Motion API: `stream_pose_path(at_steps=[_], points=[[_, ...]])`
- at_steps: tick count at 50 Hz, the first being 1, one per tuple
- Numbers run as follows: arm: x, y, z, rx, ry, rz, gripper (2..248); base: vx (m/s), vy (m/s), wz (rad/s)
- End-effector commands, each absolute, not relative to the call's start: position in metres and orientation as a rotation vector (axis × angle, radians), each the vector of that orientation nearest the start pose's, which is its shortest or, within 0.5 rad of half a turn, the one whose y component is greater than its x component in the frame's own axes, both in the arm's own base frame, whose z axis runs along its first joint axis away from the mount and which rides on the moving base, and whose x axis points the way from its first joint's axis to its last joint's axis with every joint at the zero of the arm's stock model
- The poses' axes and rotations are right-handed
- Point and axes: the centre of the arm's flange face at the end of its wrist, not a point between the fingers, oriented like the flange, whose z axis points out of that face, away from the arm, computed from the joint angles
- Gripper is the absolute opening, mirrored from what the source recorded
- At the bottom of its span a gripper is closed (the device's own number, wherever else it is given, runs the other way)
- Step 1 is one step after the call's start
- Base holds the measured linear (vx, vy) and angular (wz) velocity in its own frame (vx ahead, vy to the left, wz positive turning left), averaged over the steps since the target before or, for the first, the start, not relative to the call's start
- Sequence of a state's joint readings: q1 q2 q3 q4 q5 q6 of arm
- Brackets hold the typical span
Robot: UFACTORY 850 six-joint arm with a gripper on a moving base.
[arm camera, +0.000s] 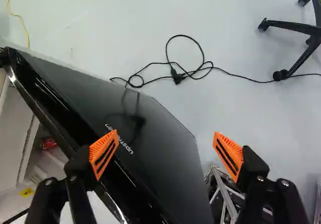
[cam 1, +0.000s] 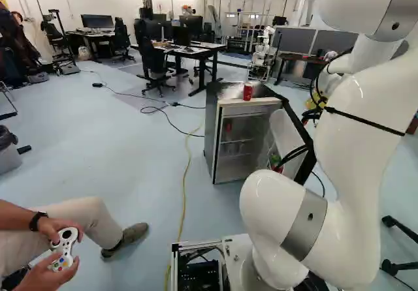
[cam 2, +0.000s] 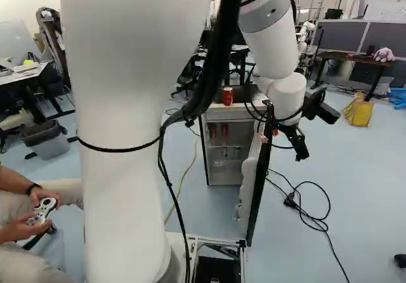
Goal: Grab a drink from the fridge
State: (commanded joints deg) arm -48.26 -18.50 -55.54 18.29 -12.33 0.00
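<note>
I think I am at the door step: the small black fridge [cam 1: 211, 131] stands open, with red drinks [cam 2: 224, 131] on a shelf inside, to my left. Next I need to go around the near edge of the shiny black door [arm camera: 150, 153] and reach in. My black pincer with orange pads [arm camera: 165, 133] is wide open beside that door, gripping nothing, and I cannot tell if it touches.

There's a monitor [cam 1: 97, 21] up on a desk [cam 1: 103, 34], office chair [cam 1: 121, 36] beside it, and a yellow cable [cam 1: 183, 196] running along the floor [cam 1: 130, 154]! Over in the right base view, black cable [arm camera: 177, 78] looping about, a yellow container [cam 2: 359, 113] beyond, and a plush toy [cam 2: 384, 54] perched on a brown table [cam 2: 346, 57].
</note>
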Motion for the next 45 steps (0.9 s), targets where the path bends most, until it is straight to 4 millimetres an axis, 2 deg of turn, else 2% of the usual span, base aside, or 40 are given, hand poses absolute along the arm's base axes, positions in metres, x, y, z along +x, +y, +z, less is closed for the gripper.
stream_pose_path(at_steps=[45], points=[[0.349,-0.329,0.405,-2.675,1.581,-0.699,247,0.0,0.0,0.0]])
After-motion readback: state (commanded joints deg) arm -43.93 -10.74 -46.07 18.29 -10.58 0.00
